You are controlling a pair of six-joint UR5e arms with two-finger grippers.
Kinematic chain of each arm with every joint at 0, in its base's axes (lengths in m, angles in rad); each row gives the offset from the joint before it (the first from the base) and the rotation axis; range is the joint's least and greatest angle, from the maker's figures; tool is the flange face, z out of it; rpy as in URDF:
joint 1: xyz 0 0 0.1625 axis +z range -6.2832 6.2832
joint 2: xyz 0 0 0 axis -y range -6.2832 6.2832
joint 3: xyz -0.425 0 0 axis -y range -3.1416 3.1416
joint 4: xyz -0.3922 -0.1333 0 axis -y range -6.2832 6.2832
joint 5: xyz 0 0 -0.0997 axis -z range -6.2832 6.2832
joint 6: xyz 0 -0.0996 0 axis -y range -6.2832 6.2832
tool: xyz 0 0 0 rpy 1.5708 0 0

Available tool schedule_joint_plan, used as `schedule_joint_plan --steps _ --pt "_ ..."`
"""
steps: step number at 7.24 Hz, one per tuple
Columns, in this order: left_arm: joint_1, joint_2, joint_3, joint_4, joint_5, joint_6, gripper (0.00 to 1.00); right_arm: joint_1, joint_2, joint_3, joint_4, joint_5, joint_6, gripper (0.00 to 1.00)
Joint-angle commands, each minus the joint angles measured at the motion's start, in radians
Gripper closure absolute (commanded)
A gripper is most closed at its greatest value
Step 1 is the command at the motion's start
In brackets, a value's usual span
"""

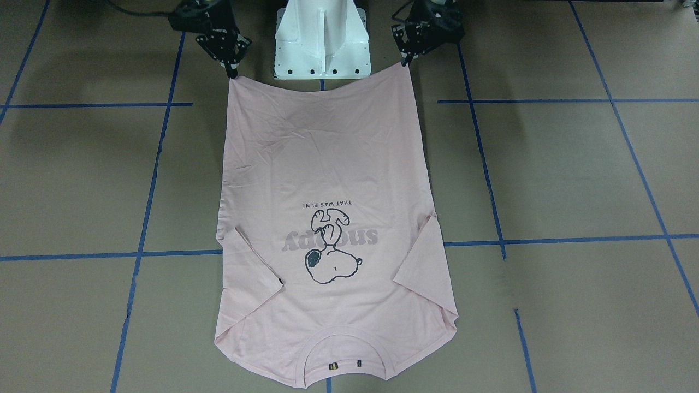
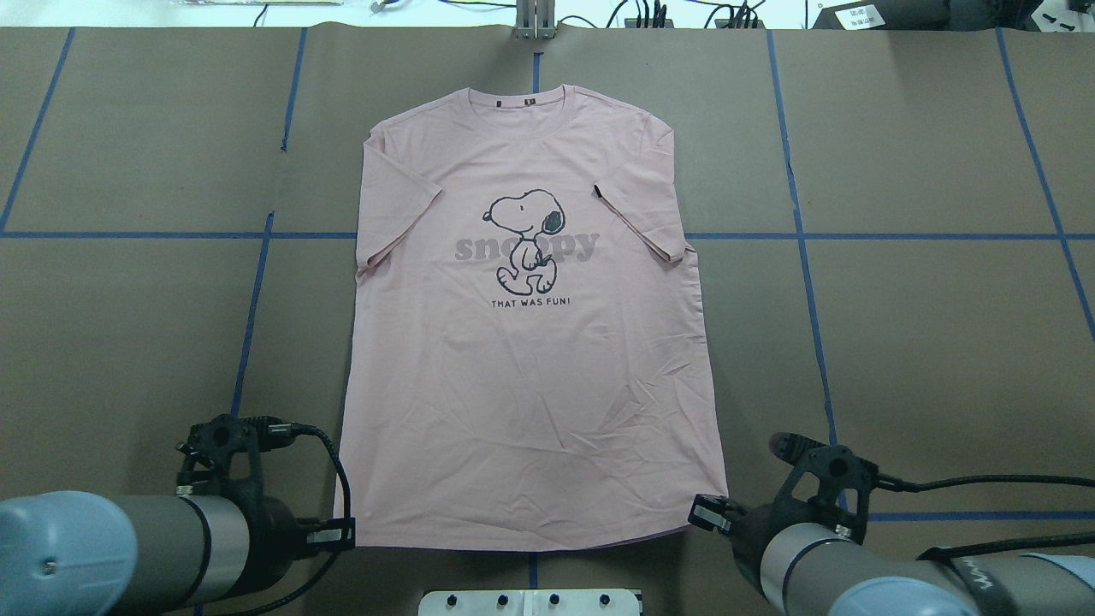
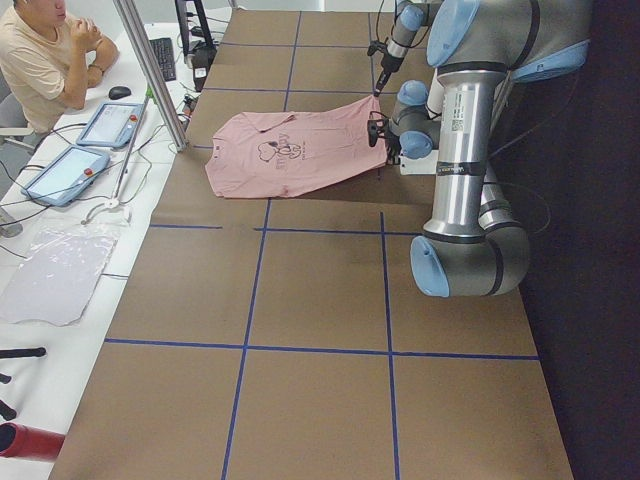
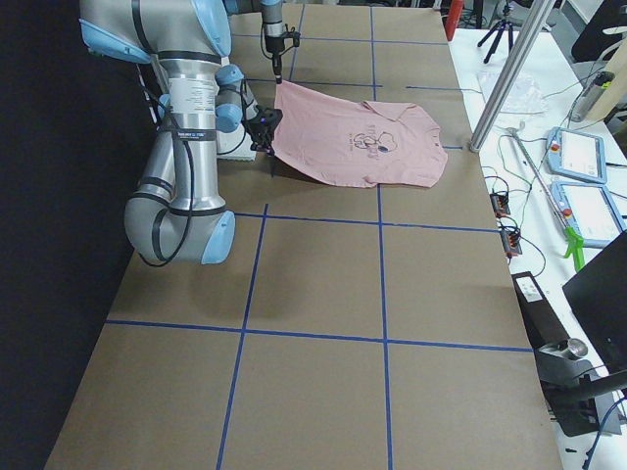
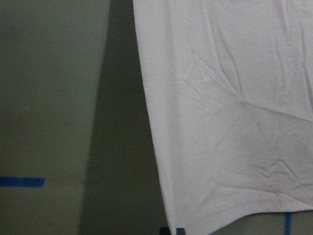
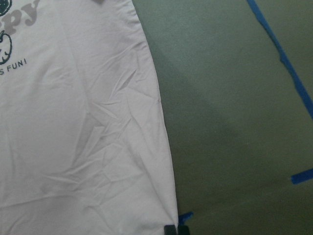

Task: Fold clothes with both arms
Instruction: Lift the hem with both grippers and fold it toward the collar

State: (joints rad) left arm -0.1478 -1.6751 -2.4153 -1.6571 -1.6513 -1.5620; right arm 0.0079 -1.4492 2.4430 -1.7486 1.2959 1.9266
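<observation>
**Item:** pale pink T-shirt [image 2: 530, 359], one piece, printed front up on the brown paper-covered table [image 2: 924, 342].
- Lies at centre frame in the overhead view.
- Ribbed collar [image 2: 518, 109] is at upper centre and the hem runs along the lower edge.
- Both short sleeves are turned inward over the body.
- Light creases cross the lower half.

**Left gripper** [image 1: 406, 60]: fingers pinched together on the hem corner at the lower left of the overhead view.

**Right gripper** [image 1: 232, 72]: likewise clamped on the hem corner at the lower right.

**Hem:** stretched between the two grippers. The side views show it raised off the table, while the collar end rests flat.

**Adjacent:** white pedestal [image 1: 322, 43] at bottom centre of the overhead view, and blue tape lines [image 2: 855, 235] across the table.

**Step in hand (judged):** carrying the hem over toward the collar for a crosswise fold.

**Handling notes:**
- Raise both corners to equal height.
- Keep their spacing constant so the hem neither sags nor strains.
- Travel straight toward the top of the overhead frame.
- Stay low enough that the collar end does not drag.
- Set the hem square on the shoulder line before letting go.
</observation>
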Motion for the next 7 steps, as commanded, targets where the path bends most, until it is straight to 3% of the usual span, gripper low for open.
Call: schedule_joint_plan --steps 1,2,3,5,6,7 --pt "-0.095 -0.185 -0.241 0.341 -0.138 0.028 1.00 0.030 0.173 0.251 -0.388 0.121 -0.011 1.00" --pt "-0.140 -0.237 -0.229 0.374 -0.166 0.031 1.00 0.046 0.275 0.248 -0.511 0.144 -0.014 1.00" --pt "-0.148 -0.251 -0.181 0.375 -0.162 0.107 1.00 0.058 0.286 0.234 -0.520 0.144 -0.065 1.00" --pt "-0.298 -0.307 0.001 0.369 -0.160 0.282 1.00 0.207 0.376 0.062 -0.503 0.143 -0.230 1.00" --pt "-0.361 -0.331 0.069 0.366 -0.162 0.339 1.00 0.306 0.413 -0.076 -0.433 0.144 -0.317 1.00" --pt "-0.415 -0.354 0.153 0.344 -0.162 0.359 1.00 0.399 0.414 -0.204 -0.287 0.160 -0.372 1.00"
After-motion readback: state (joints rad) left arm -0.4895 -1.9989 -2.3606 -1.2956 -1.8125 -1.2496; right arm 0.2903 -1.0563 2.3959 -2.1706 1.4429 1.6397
